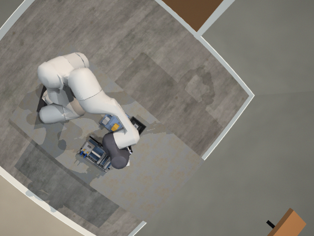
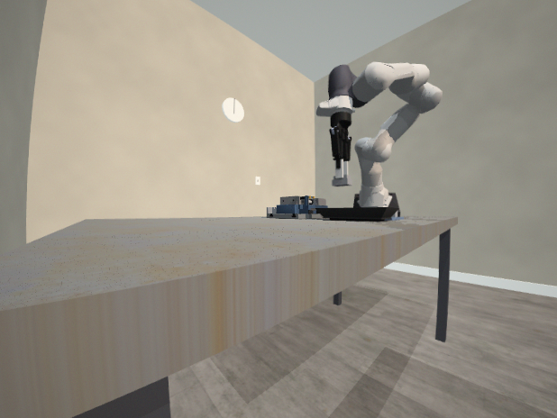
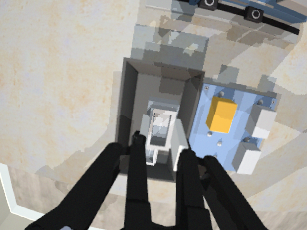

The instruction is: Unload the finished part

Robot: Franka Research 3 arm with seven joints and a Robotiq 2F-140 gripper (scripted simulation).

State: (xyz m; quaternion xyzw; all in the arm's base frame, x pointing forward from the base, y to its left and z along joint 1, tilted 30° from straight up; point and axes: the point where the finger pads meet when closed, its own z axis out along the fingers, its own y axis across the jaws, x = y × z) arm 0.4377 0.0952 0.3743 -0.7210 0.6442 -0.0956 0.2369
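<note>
My gripper [image 3: 159,126] [image 2: 342,177] is shut on the finished part [image 3: 161,123] [image 2: 342,182], a small light-grey block. It holds the part high above the dark outfeed tray [image 3: 128,107] [image 1: 142,122] [image 2: 356,213]. In the wrist view the part shows over the tray's grey floor, near its front half. The blue and grey vise [image 1: 95,151] [image 2: 295,205] stands beyond the tray, and its jaws hold no part that I can see. In the overhead view the arm hides the gripper and the part.
A light-blue fixture plate [image 3: 258,103] [image 1: 108,122] with a yellow block [image 3: 221,115] [image 1: 115,126] lies right beside the tray. The robot base [image 2: 374,198] stands behind it. The wooden table [image 2: 180,243] stretches far toward the camera.
</note>
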